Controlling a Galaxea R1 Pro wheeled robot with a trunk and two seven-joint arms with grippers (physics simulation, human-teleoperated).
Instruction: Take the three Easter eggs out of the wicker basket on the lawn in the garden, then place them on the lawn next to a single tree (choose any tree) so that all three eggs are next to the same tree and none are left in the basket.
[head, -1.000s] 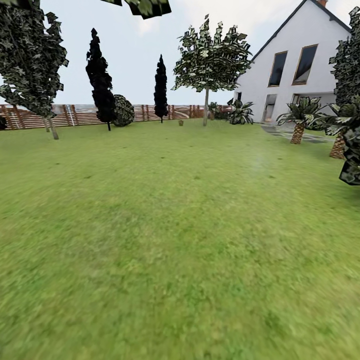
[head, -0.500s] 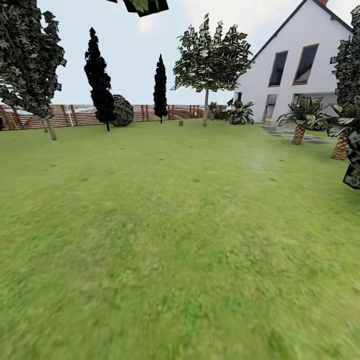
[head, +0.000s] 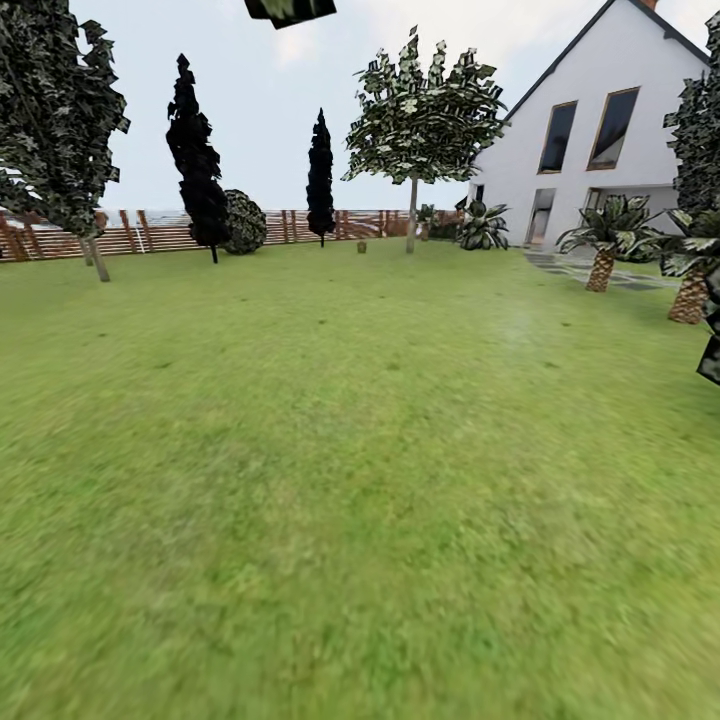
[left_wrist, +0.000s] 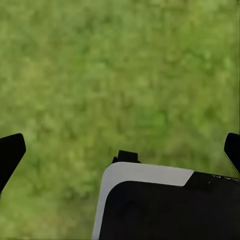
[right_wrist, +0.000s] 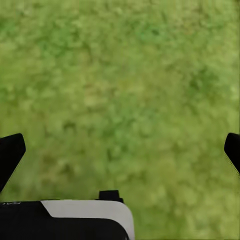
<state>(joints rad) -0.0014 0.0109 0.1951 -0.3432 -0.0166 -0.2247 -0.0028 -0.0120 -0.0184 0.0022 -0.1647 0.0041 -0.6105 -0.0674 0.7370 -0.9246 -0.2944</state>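
Far across the lawn (head: 360, 450), a tiny brown shape that looks like the wicker basket (head: 361, 245) sits on the grass in front of the fence. It is too small to show the Easter eggs. Just to its right stands a tree (head: 411, 215) with a pale bare trunk and a leafy crown. In the left wrist view my left gripper (left_wrist: 120, 150) is open over bare grass, with dark fingertips (left_wrist: 10, 152) wide apart. In the right wrist view my right gripper (right_wrist: 120, 150) is likewise open over grass with nothing between its fingers.
A second pale-trunked tree (head: 98, 258) stands at the far left by the brown slat fence (head: 150, 230). Two dark cypresses (head: 198, 170) and a round shrub line the fence. The white house (head: 600, 130), stepping stones (head: 560, 265) and spiky palms (head: 602, 250) lie to the right.
The whole head view has shifted as the camera moves forward: the left tree drifts left and the palms drift right. Both grippers look the same.
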